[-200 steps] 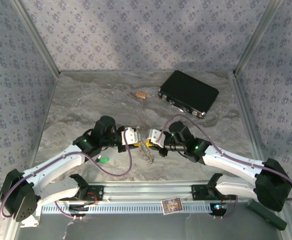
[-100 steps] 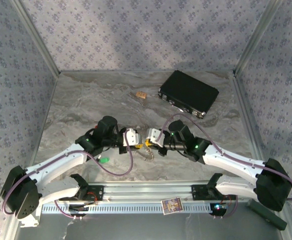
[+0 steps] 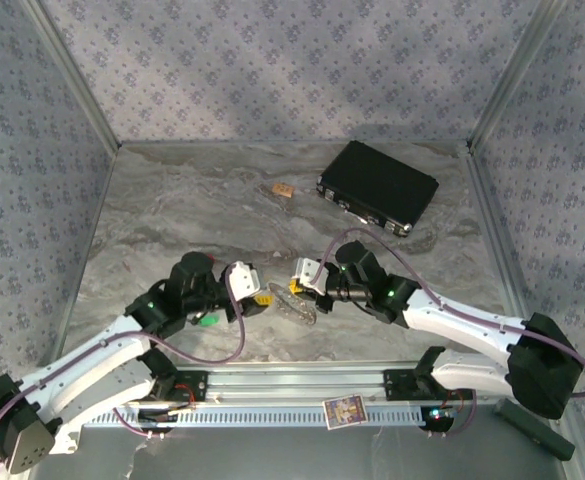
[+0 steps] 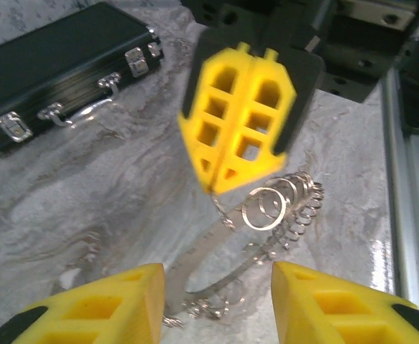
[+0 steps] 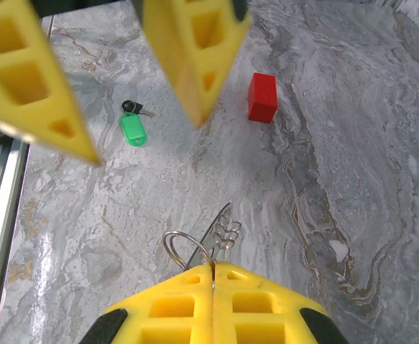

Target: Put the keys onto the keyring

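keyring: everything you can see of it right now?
The keyring is silvery metal: a flat curved band carrying thin wire loops and a coil-like edge. The right gripper, shut, pinches one wire loop, so it hangs tilted low over the marble table. The open left gripper faces it without touching. Whether its lower end rests on the table is unclear.

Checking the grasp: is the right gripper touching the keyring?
Touching. In the right wrist view the keyring wire comes out from between the shut fingertips of the right gripper, pinched there.
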Robot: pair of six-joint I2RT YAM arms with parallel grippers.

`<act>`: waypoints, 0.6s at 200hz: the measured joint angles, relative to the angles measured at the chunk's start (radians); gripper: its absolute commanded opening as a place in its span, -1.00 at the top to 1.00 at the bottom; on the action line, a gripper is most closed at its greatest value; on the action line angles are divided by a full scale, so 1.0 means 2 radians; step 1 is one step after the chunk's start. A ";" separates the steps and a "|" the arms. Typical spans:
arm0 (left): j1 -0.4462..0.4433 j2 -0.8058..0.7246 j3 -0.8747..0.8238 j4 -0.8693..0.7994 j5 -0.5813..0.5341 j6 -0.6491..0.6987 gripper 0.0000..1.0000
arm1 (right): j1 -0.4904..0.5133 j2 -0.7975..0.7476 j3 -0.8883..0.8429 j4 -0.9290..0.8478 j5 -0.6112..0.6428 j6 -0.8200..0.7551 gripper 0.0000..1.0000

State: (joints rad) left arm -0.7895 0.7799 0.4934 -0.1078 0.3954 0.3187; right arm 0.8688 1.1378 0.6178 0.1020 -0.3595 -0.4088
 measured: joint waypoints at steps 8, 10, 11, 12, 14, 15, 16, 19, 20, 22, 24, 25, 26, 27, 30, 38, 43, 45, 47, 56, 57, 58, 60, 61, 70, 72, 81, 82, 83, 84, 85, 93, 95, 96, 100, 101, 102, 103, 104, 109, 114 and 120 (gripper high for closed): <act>-0.009 0.002 -0.007 0.006 -0.004 -0.012 0.14 | 0.000 0.002 0.000 0.001 -0.001 0.000 1.00; -0.010 0.003 -0.008 0.006 -0.005 -0.014 0.14 | 0.000 0.002 0.000 0.001 -0.002 0.000 1.00; -0.012 0.005 -0.009 0.007 -0.006 -0.017 0.14 | 0.000 0.002 0.000 0.001 -0.002 0.000 1.00; -0.012 0.005 -0.010 0.008 -0.007 -0.018 0.14 | 0.000 0.002 0.000 0.001 -0.002 0.000 1.00; -0.014 0.007 -0.010 0.010 -0.008 -0.021 0.15 | 0.000 0.003 0.000 0.001 -0.002 0.000 1.00; -0.015 0.008 -0.011 0.011 -0.009 -0.022 0.15 | 0.000 0.003 0.000 0.001 -0.002 0.000 1.00; -0.016 0.010 -0.011 0.012 -0.010 -0.024 0.15 | 0.000 0.003 0.000 0.001 -0.002 0.000 1.00; -0.019 0.015 -0.013 0.017 -0.011 -0.028 0.15 | 0.000 0.004 0.000 0.001 -0.003 0.000 1.00; -0.020 0.016 -0.013 0.017 -0.012 -0.029 0.16 | 0.000 0.004 0.000 0.001 -0.003 0.000 1.00; -0.022 0.021 -0.013 0.021 -0.014 -0.032 0.16 | 0.000 0.004 0.000 0.001 -0.003 0.000 1.00; -0.023 0.024 -0.014 0.023 -0.015 -0.034 0.16 | 0.000 0.004 0.000 0.001 -0.003 0.000 1.00; -0.024 0.026 -0.014 0.023 -0.015 -0.035 0.16 | 0.000 0.005 0.000 0.002 -0.003 0.000 1.00; -0.025 0.029 -0.014 0.026 -0.016 -0.036 0.16 | 0.000 0.005 0.000 0.001 -0.003 0.000 1.00; -0.026 0.030 -0.014 0.027 -0.017 -0.038 0.16 | 0.000 0.005 0.000 0.001 -0.003 0.000 1.00; -0.028 0.038 -0.014 0.032 -0.020 -0.042 0.17 | 0.000 0.005 0.000 0.001 -0.003 0.000 1.00; -0.033 0.053 -0.014 0.046 -0.027 -0.050 0.19 | 0.000 0.005 0.000 0.002 -0.003 0.000 1.00; -0.036 0.063 -0.014 0.055 -0.030 -0.054 0.23 | 0.000 0.005 0.000 0.002 -0.003 0.000 1.00; -0.036 0.068 -0.014 0.060 -0.032 -0.057 0.24 | 0.000 0.005 0.000 0.003 -0.003 0.000 1.00; -0.037 0.072 -0.014 0.064 -0.034 -0.059 0.27 | 0.000 0.005 0.000 0.003 -0.004 0.000 1.00; -0.039 0.089 -0.014 0.083 -0.040 -0.067 0.34 | 0.000 0.005 0.000 0.003 -0.004 0.000 1.00; -0.040 0.091 -0.014 0.085 -0.040 -0.068 0.34 | 0.000 0.005 0.000 0.003 -0.004 0.000 1.00; -0.041 0.093 -0.014 0.088 -0.042 -0.069 0.35 | 0.000 0.005 0.000 0.003 -0.004 0.000 1.00; -0.041 0.096 -0.014 0.090 -0.043 -0.068 0.36 | 0.000 0.005 0.000 0.003 -0.004 0.000 1.00; -0.042 0.099 -0.014 0.093 -0.045 -0.070 0.36 | 0.000 0.005 0.000 0.003 -0.004 0.001 1.00; -0.042 0.112 -0.014 0.107 -0.051 -0.077 0.38 | 0.000 0.005 0.000 0.003 -0.004 0.001 1.00; -0.042 0.115 -0.014 0.110 -0.052 -0.078 0.38 | 0.000 0.005 0.000 0.003 -0.004 0.001 1.00; -0.044 0.124 -0.014 0.122 -0.057 -0.084 0.42 | 0.000 0.005 0.000 0.003 -0.004 0.001 1.00; -0.044 0.125 -0.014 0.123 -0.057 -0.084 0.42 | 0.000 0.005 0.000 0.003 -0.005 0.002 1.00; -0.044 0.126 -0.014 0.125 -0.057 -0.084 0.43 | 0.000 0.005 0.000 0.003 -0.004 0.002 1.00; -0.044 0.126 -0.014 0.126 -0.058 -0.085 0.44 | 0.000 0.005 0.000 0.003 -0.004 0.002 1.00; -0.044 0.127 -0.014 0.128 -0.059 -0.086 0.45 | 0.000 0.005 0.000 0.003 -0.004 0.002 1.00; -0.045 0.132 -0.014 0.137 -0.061 -0.090 0.55 | 0.000 0.005 0.000 0.003 -0.005 0.002 1.00; -0.045 0.132 -0.014 0.139 -0.061 -0.091 0.58 | 0.000 0.005 0.000 0.003 -0.005 0.002 1.00; -0.045 0.132 -0.014 0.140 -0.061 -0.092 0.60 | 0.000 0.005 0.000 0.003 -0.005 0.002 1.00; -0.045 0.133 -0.014 0.144 -0.062 -0.093 0.70 | 0.000 0.005 0.000 0.003 -0.005 0.002 1.00; -0.045 0.133 -0.014 0.145 -0.062 -0.093 0.71 | 0.000 0.005 0.000 0.003 -0.005 0.002 1.00; -0.045 0.133 -0.014 0.145 -0.062 -0.095 0.74 | 0.000 0.005 0.000 0.003 -0.005 0.002 1.00; -0.045 0.133 -0.014 0.146 -0.062 -0.097 0.75 | 0.000 0.005 0.000 0.003 -0.005 0.002 1.00; -0.045 0.133 -0.014 0.146 -0.062 -0.099 0.78 | 0.000 0.005 0.000 0.003 -0.005 0.002 1.00; -0.045 0.133 -0.014 0.150 -0.064 -0.098 0.92 | 0.000 0.005 0.000 0.003 -0.006 0.002 1.00; -0.045 0.133 -0.014 0.154 -0.063 -0.097 1.00 | 0.000 0.004 0.000 0.003 -0.007 0.002 1.00; -0.045 0.132 -0.014 0.157 -0.065 -0.101 1.00 | 0.000 0.004 0.000 0.003 -0.007 0.002 1.00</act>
State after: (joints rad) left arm -0.8795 1.0435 0.4656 0.2070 0.2649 0.1173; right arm 0.8692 1.1458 0.6174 0.1085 -0.3737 -0.4038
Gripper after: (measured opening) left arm 0.037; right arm 0.052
